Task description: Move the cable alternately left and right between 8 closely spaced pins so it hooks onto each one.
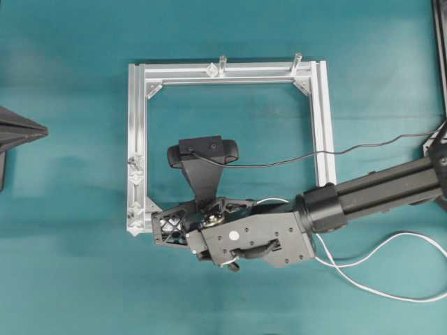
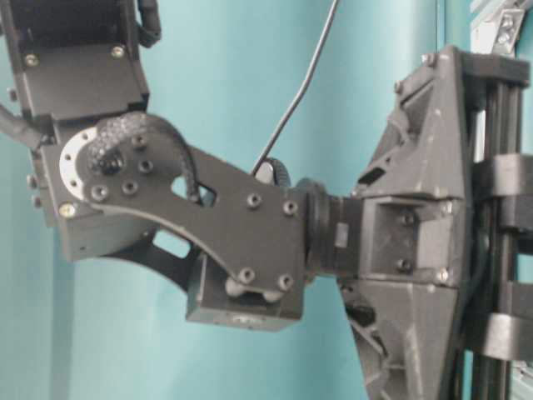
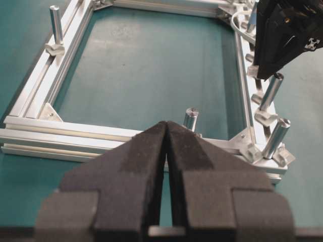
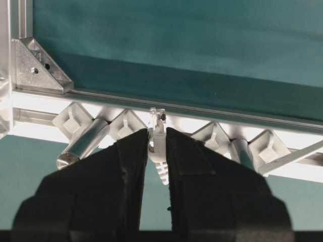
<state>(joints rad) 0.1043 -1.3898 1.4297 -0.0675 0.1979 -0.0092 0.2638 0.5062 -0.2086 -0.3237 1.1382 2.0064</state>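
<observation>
In the right wrist view my right gripper [image 4: 157, 134] is shut on the cable's small white plug [image 4: 158, 151]. The plug's tip pokes up against the frame rail [image 4: 282, 126], between two pins [image 4: 126, 125]. From overhead, the right gripper [image 1: 156, 228] sits at the frame's lower left corner, beside the pins [image 1: 135, 172] on the left rail. The white cable [image 1: 380, 269] trails from behind the wrist to the lower right. My left gripper [image 3: 166, 124] is shut on nothing and hangs outside the frame, far left in the overhead view [image 1: 42, 130].
The square aluminium frame [image 1: 321, 118] lies mid-table with two upright posts [image 1: 296, 61] on its far rail. A thin black wire [image 1: 363, 146] crosses the frame's right rail to the wrist camera [image 1: 202, 150]. The table-level view is filled by an arm's wrist [image 2: 250, 242].
</observation>
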